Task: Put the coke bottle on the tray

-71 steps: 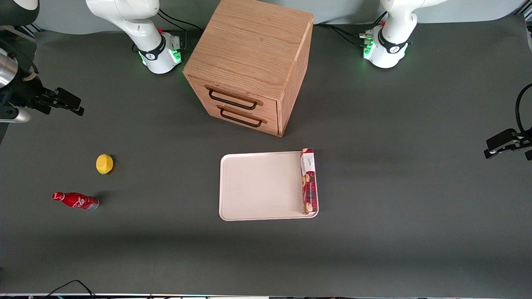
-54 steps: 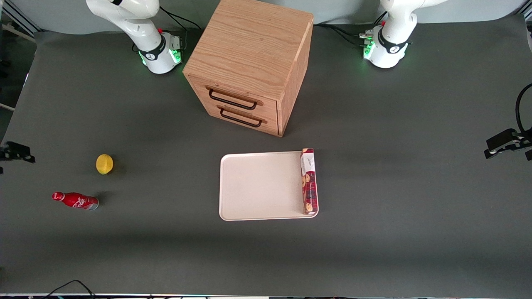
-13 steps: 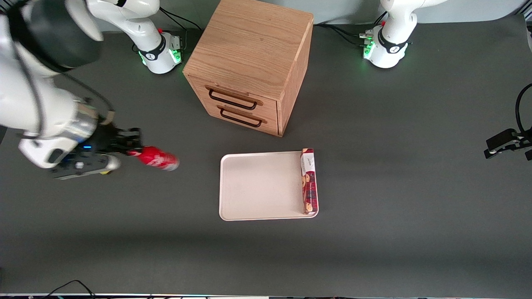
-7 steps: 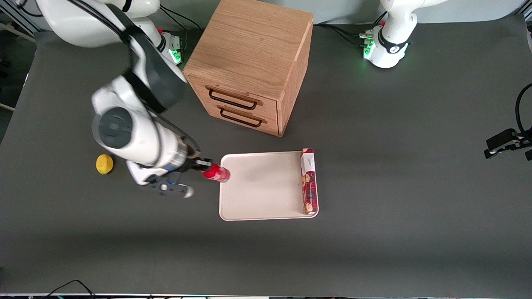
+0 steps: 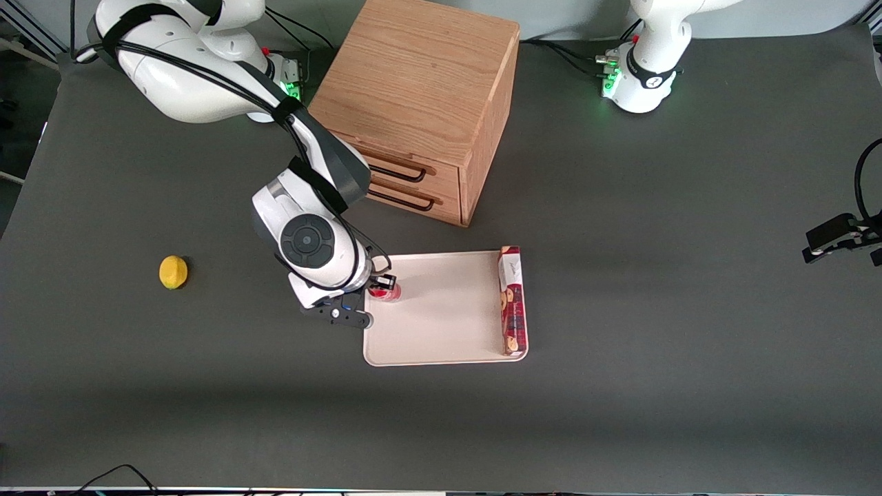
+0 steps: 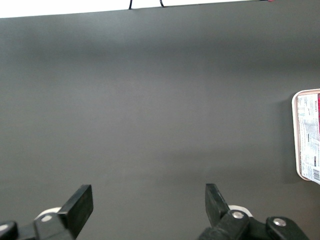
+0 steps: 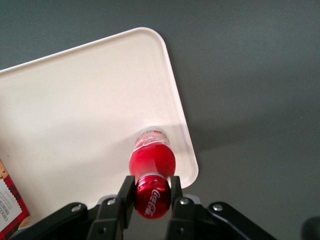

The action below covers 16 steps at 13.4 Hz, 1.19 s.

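My right gripper [image 5: 381, 287] is shut on the cap end of the small red coke bottle [image 5: 386, 294]. The bottle hangs upright over the cream-white tray [image 5: 441, 324], near the tray's edge toward the working arm's end of the table. In the right wrist view the gripper [image 7: 151, 192] clamps the red cap between both fingers [image 7: 125, 196]. The bottle [image 7: 152, 160] points down with its silvery base at the tray [image 7: 75, 110] surface; I cannot tell whether it touches.
A flat red biscuit box [image 5: 512, 301] lies on the tray's edge toward the parked arm's end. A wooden two-drawer cabinet [image 5: 420, 103] stands farther from the front camera. A yellow lemon [image 5: 173, 272] lies toward the working arm's end.
The right arm has lifted the bottle off the table, carried it toward the tray, turned it upright, and now holds it over the tray's edge area. The lemon is uncovered again.
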{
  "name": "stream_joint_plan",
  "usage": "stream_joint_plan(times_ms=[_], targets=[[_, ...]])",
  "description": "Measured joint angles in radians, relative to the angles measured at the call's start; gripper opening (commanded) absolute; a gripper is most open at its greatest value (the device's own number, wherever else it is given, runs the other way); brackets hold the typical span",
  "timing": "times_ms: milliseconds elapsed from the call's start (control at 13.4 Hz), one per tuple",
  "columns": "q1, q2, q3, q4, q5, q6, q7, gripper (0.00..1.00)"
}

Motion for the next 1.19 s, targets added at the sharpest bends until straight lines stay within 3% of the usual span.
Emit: stream_joint_plan(times_ms=[299, 522, 821, 970, 1194], targets=[[-0.005, -0.022, 0.004, 0.025, -0.003, -0.007, 0.003, 1.00], [-0.032, -0.119, 0.007, 0.062, -0.014, -0.099, -0.011, 1.00], [-0.146, -0.347, -0.013, 0.097, 0.002, -0.359, -0.271, 1.00], [-0.182, -0.455, -0.116, 0.088, 0.084, -0.449, -0.438, 1.00], [-0.197, -0.596, -0.331, -0.035, 0.197, -0.447, -0.661, 1.00]])
